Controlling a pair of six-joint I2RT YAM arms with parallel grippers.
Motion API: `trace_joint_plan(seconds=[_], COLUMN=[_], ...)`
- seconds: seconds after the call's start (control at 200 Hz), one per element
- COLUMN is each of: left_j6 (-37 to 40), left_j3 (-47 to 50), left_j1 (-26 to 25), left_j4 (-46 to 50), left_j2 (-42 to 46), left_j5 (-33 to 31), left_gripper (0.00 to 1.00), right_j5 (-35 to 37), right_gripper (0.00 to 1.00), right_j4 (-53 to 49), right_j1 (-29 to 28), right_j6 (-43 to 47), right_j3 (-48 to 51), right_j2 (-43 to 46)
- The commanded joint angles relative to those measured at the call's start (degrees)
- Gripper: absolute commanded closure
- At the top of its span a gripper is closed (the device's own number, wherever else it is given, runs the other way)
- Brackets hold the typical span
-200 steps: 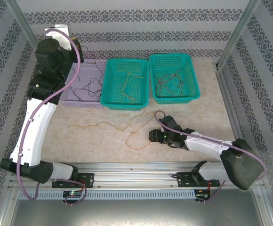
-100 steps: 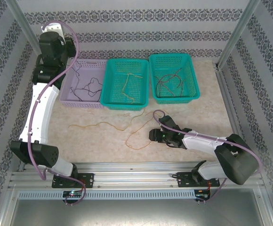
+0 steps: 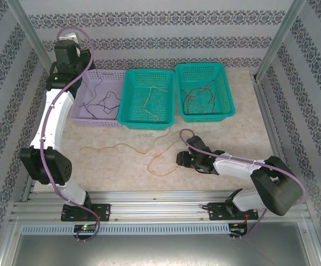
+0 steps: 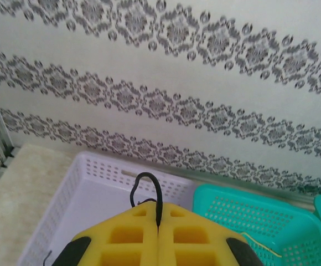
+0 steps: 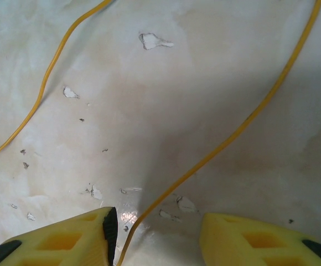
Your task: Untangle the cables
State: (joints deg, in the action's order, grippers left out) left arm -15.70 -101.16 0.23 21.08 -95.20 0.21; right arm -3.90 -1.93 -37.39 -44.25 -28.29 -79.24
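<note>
My left gripper (image 4: 158, 215), bottom centre, pinches a black cable (image 4: 159, 195), its tail hidden behind the fingers. My right gripper (image 5: 158, 235) gapes astride a yellow cable (image 5: 235, 130) on open table (image 5: 149, 100).

Top view: bright, even, diffuse, from overhead; no hard shadows. Faint soft shade on the tabletop (image 3: 110, 166) beneath the right arm (image 3: 238, 166), lower right of centre. Dull sheen on the metal tray (image 3: 149, 249) along the bottom edge. Sharp throughout; frame posts splayed outward at the upper corners.

Left wrist view: wallpaper (image 4: 149, 66) softly lit, slightly blurred, paler toward upper right. Left gripper's fingers (image 4: 127, 244) soft-focus at the bottom edge; black cable (image 4: 156, 194) a little crisper.

Right wrist view: warm and bright, broad soft shadow from centre to right. Yellow cable (image 5: 232, 130) sharp; right gripper's fingers (image 5: 66, 244) blurred at the bottom corners
</note>
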Motion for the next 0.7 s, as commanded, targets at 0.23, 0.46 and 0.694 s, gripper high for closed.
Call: trace_joint_plan(seconds=[0.23, 0.46, 0.694], left_j6=[-5.36, -7.13, -7.19], left_j3=[7.94, 9.69, 9.48], left_j1=[0.21, 0.22, 0.21], left_j4=[-5.45, -4.92, -4.04], left_j2=[-3.77, -7.24, -9.62], left_j5=[5.51, 7.15, 8.23], left_gripper=[1.00, 0.93, 0.64], right_j5=[0.52, 0.99, 3.87], right_gripper=[0.59, 0.65, 0.73], right_j4=[9.54, 9.60, 8.20], right_j1=[-1.03, -1.13, -1.34], right_j6=[-0.77, -1.01, -0.37], right_j3=[-0.79, -1.37, -1.15], right_j2=[-8.36, -8.52, -7.25])
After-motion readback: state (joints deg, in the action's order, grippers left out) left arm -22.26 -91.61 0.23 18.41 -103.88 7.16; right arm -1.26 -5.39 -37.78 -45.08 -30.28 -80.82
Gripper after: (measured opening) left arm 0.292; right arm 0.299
